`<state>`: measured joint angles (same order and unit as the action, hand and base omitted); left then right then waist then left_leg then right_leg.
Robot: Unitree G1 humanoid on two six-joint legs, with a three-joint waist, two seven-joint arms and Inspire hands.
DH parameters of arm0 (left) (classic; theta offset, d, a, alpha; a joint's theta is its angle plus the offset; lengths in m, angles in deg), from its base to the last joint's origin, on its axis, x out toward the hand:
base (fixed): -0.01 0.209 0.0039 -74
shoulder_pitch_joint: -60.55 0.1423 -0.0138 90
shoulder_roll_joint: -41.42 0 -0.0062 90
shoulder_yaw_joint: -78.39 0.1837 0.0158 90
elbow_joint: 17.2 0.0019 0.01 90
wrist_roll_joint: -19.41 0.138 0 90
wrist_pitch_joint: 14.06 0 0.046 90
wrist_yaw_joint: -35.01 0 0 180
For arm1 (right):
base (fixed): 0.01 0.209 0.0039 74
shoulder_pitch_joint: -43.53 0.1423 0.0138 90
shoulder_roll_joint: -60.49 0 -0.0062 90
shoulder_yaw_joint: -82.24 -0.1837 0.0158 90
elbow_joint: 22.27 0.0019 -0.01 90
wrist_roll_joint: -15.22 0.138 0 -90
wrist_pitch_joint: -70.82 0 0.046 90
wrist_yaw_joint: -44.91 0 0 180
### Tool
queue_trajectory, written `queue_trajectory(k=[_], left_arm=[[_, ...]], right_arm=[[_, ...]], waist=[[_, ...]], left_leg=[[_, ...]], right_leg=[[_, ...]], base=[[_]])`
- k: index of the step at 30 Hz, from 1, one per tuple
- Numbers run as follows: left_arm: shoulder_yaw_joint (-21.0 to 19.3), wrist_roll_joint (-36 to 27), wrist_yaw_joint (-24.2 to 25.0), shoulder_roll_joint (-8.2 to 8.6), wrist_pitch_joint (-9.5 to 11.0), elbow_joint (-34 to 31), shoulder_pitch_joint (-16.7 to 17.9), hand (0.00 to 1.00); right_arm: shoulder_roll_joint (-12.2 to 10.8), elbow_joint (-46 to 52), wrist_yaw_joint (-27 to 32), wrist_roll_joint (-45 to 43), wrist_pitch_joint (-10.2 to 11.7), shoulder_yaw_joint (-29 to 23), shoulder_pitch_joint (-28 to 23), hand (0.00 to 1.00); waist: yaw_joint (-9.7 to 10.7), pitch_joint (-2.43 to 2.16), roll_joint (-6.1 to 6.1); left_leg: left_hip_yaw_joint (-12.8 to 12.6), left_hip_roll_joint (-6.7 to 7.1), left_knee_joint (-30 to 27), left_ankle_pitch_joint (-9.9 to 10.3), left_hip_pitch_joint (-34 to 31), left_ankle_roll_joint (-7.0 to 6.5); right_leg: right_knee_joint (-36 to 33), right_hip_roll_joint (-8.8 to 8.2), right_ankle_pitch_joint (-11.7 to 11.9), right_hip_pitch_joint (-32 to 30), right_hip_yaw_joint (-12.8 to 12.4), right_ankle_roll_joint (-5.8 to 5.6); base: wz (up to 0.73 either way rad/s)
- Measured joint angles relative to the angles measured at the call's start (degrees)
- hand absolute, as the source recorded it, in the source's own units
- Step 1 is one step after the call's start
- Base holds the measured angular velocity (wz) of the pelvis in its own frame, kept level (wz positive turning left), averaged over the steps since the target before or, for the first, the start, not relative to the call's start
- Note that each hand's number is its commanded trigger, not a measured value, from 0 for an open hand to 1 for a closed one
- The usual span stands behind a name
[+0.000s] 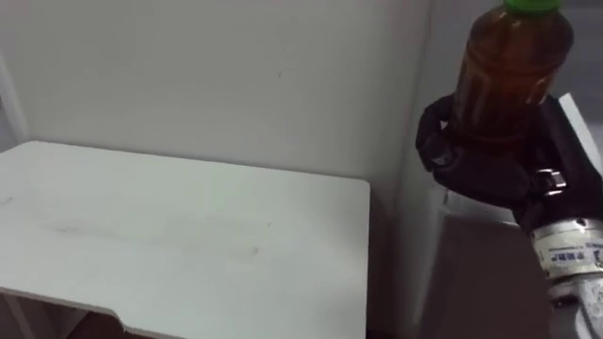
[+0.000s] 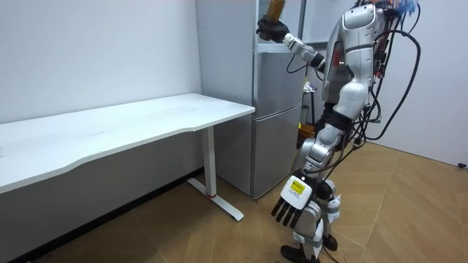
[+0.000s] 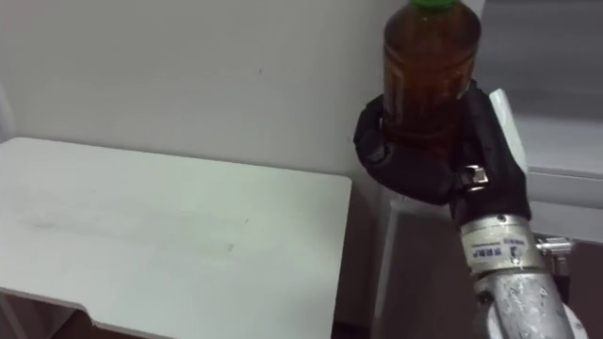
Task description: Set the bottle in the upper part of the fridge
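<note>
Grey fridge (image 2: 278,131), room view centre-right, upper door open, lower doors shut. White tabletop (image 1: 188,235) lower left. Right hand (image 1: 480,165) upper right, fingers (image 1: 431,141) wrapped round base of upright bottle (image 1: 509,66). Left hand (image 2: 292,201) hangs slack-fingered. Risk: low grip, bottle tips against open compartment's edge.

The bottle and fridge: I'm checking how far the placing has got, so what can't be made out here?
Bottle: its base, eye views, wrapped by the right hand; its cap's top, cut by the upper edge.
Fridge: its upper part, room view, cut by the top edge.
Left hand: its palm, room view, turned away from the camera.
</note>
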<state>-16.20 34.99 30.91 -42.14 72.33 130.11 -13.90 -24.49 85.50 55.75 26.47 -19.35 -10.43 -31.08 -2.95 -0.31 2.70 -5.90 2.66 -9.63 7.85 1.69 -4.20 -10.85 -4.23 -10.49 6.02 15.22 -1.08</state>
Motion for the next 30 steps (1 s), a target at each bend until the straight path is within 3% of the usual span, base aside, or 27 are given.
queue_trajectory(k=[4,10,14,20,24,30], left_arm=[[-0.17,0.35,-0.21,0.00,0.17,0.00,0.32,0.00],[-2.31,0.35,-0.53,-0.16,0.18,-0.20,0.94,0.00],[-2.41,0.36,-0.67,-0.55,0.19,-1.83,2.08,0.00],[-2.52,0.32,-0.40,-0.74,0.19,-3.37,1.67,0.00],[-2.52,0.33,0.02,-1.00,0.18,-3.52,1.90,0.00],[-2.52,0.33,0.06,-1.20,-0.01,-4.29,2.90,0.00]], right_arm=[[0.28,1.51,0.17,0.19,0.00,-2.40,-0.16,1.00],[4.04,1.53,1.49,1.73,-0.02,-6.97,-1.22,1.00],[4.15,1.53,2.41,2.76,-0.02,-8.11,-2.17,1.00],[6.56,0.67,2.18,10.33,-1.36,-8.52,-2.16,1.00],[6.69,-1.37,2.12,11.45,-1.49,-10.09,-2.12,1.00],[6.69,-5.23,2.20,11.40,-2.80,-10.49,-2.12,1.00]], waist=[[1.97,0.01,0.23],[2.95,0.14,0.75],[4.08,-0.20,1.76],[4.53,0.00,2.92],[4.34,0.15,3.79],[3.97,0.19,3.71]], left_leg=[[-0.31,-0.11,0.00,0.20,0.05,0.07],[-2.22,-0.72,0.07,0.87,0.93,0.28],[-3.20,-1.22,0.01,1.15,1.83,0.64],[-3.23,-1.35,-0.03,1.36,2.00,0.82],[-3.17,-1.32,-0.51,1.44,1.81,0.82],[-3.13,-1.39,-0.72,1.86,1.62,0.83]], right_leg=[[0.08,0.19,0.03,-0.03,-1.00,0.04],[-0.03,0.60,0.15,0.05,-2.53,0.22],[0.08,0.95,0.20,0.08,-2.66,0.32],[0.30,1.07,0.22,0.30,-2.52,0.51],[0.54,1.12,0.13,0.31,-2.57,0.59],[0.96,1.24,0.14,0.54,-2.59,0.57]], base=[[-0.07],[-0.17],[-0.16],[-0.04],[0.00],[0.01]])
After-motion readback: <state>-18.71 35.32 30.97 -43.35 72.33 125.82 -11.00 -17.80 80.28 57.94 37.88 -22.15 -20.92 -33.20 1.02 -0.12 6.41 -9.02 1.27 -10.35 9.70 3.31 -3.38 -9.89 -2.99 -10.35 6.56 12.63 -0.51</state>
